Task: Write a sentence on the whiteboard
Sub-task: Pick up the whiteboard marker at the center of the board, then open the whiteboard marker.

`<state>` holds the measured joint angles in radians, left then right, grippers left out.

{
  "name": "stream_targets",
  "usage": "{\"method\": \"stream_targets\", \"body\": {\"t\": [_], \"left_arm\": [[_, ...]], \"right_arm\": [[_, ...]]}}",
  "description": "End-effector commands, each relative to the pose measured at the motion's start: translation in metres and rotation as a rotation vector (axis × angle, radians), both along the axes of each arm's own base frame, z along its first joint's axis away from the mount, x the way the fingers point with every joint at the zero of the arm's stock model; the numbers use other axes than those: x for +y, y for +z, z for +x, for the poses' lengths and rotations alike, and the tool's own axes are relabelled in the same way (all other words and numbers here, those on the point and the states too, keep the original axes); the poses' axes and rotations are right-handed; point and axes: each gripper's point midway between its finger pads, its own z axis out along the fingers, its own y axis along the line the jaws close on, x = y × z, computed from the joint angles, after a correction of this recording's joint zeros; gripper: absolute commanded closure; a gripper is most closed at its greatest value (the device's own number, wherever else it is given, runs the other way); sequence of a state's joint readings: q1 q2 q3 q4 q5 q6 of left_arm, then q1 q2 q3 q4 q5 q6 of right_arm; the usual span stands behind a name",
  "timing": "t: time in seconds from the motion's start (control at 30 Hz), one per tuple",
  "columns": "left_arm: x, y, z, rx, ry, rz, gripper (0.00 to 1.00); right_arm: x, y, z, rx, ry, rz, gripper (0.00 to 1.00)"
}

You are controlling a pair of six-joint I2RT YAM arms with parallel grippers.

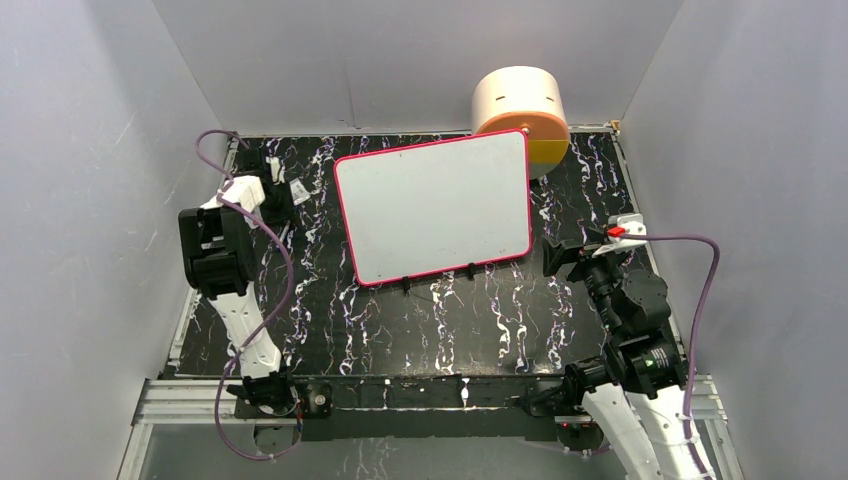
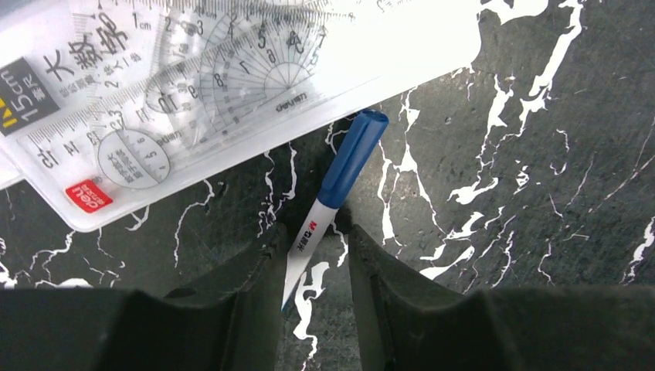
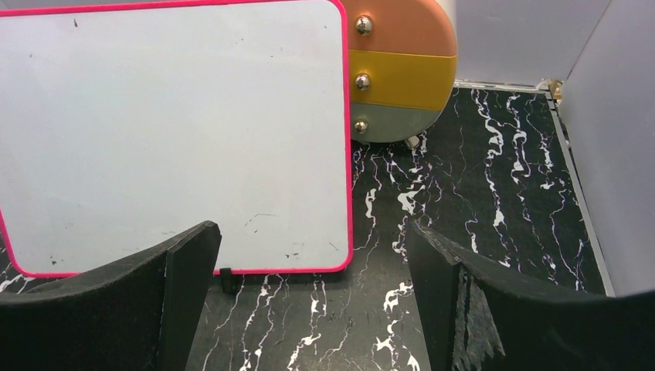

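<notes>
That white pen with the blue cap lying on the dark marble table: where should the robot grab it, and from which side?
Its white barrel, just below the blue cap, from straight above. The slim pen lies flat, so it must be pinched across its width; the clear plastic ruler packet crowds the cap end. The left end effector straddles the barrel.

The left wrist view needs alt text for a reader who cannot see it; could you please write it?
The left gripper hangs over a blue-capped white marker lying on the black marbled table, one dark finger on each side of its barrel with a gap showing. Beyond the cap lies a clear packet of rulers and a protractor.
</notes>
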<state>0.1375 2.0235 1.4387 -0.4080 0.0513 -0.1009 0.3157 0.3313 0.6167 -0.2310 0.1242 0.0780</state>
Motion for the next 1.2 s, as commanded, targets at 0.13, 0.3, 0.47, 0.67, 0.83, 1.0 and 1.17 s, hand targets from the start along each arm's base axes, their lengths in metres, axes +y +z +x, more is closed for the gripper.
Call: {"method": "stream_targets", "body": {"t": [0.13,0.3,0.47,0.67,0.83,1.0,1.17], "left_arm": [[-0.004,-0.009,-0.01,0.076,-0.023,0.031,0.73],[-0.006,-0.016,-0.025,0.132,-0.03,0.065,0.82],[-0.015,-0.005,-0.036,0.12,-0.019,0.05,0.91],[-0.022,0.021,-0.049,0.067,0.03,0.012,1.0],[-0.025,0.04,-0.059,0.025,0.092,-0.013,1.0],[-0.038,0.069,-0.064,-0.062,0.15,-0.096,1.0],[-0.049,0.099,-0.068,-0.169,0.219,-0.182,1.0]], "right_arm": [[0.001,0.013,0.004,-0.053,0.001,0.004,0.01],[0.001,0.016,0.003,-0.063,0.004,0.007,0.01],[0.003,0.017,0.001,-0.069,0.015,0.01,0.01],[0.003,0.019,-0.001,-0.074,0.019,0.015,0.01],[0.004,0.016,-0.001,-0.059,0.023,0.012,0.01],[0.009,0.013,0.001,-0.042,0.046,0.011,0.01],[0.02,0.007,0.001,0.004,0.097,0.028,0.01]]}}
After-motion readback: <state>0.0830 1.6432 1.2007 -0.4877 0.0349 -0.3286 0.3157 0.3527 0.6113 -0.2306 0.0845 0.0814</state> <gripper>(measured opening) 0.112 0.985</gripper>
